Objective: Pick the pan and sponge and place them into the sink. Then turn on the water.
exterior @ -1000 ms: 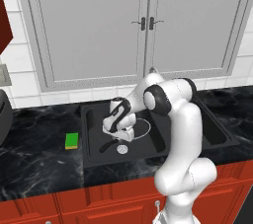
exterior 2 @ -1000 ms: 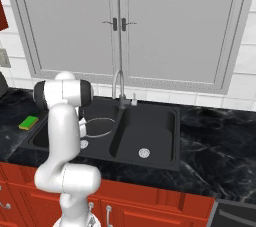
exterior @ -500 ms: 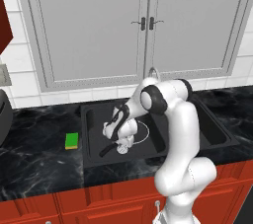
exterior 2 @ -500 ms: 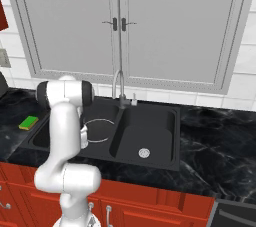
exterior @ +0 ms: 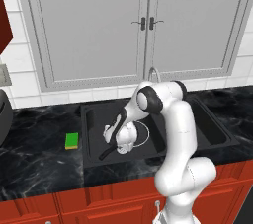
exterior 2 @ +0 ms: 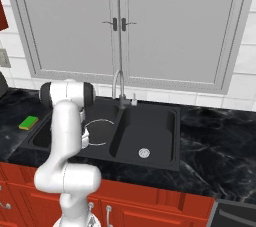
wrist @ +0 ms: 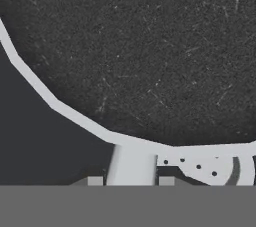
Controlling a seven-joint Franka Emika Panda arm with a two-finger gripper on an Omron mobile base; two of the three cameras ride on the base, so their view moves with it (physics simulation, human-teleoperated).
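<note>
The pan sits low in the left basin of the black sink, its black handle pointing toward the front left. My gripper is down in that basin, shut on the pan's handle. In the hand view the pan's dark inside and silver rim spread ahead of the gripper, with the handle's silver neck between the fingertips. From the right base view, the pan lies beside my forearm. The green sponge rests on the counter left of the sink.
The grey gooseneck faucet stands behind the divider between the two basins. The right basin has a round silver drain. Black marble counter runs on both sides, with grey cabinet doors above and red ones below.
The hand has come down and toward the front left with the pan, from above the left basin to low inside it. The sponge has not moved.
</note>
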